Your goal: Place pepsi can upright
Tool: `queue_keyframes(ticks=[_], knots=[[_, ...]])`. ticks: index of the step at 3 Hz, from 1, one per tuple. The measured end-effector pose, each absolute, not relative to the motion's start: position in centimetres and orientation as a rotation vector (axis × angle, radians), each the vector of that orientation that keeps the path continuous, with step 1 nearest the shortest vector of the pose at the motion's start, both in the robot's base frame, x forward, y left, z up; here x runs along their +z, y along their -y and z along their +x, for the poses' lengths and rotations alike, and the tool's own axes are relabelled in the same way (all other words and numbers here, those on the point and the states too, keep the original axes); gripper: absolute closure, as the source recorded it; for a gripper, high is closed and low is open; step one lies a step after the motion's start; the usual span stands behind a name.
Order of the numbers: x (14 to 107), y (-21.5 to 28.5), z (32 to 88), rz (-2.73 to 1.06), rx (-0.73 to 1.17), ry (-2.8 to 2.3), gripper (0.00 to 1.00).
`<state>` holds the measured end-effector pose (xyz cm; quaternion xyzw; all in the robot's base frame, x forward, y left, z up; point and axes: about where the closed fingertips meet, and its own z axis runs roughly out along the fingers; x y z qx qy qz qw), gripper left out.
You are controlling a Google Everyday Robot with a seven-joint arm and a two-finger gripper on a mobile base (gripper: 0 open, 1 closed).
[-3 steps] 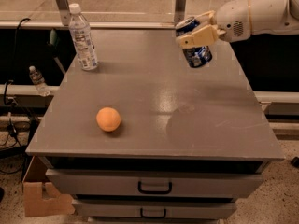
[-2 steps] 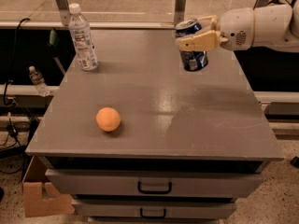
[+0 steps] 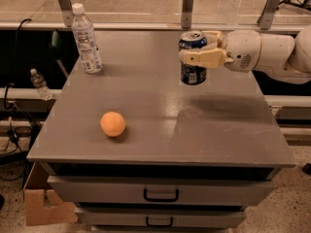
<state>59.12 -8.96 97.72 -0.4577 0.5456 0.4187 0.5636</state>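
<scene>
At right rear of desk (image 3: 218, 125): can (image 3: 193, 73) hangs upright, silver top up, with the tool (image 3: 194, 46) closed on it from the right. One finger (image 3: 201, 58) crosses the can's front at mid-height, a side grip that keeps the axis vertical and leaves the base free to meet the surface. The arm (image 3: 262, 50) reaches in level from the right edge, well apart from the bottle (image 3: 86, 38) at left rear and the orange ball (image 3: 112, 124) at left front, so the set-down spot has room around it.

Judgement: placement is at or near its last step; release is not yet done.

Hard to make out:
- How high the can's base hangs above the desk, though the dark base shows clear of its shadow.
- The far finger, mostly hidden behind the can.
- The can's label, partly covered by the near finger.
- The arm beyond the right frame edge, cut off.
</scene>
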Motion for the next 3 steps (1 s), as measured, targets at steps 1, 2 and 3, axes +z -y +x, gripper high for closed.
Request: queue_keyframes(ticks=[1, 2, 3], knots=[[96.2, 8.6, 58.3, -1.08, 1.028, -1.194, 1.0], [94.5, 8.1, 57.6, -1.11, 1.055, -1.128, 1.0], [92.8, 7.7, 57.1, -1.148, 1.08, -1.097, 0.82]])
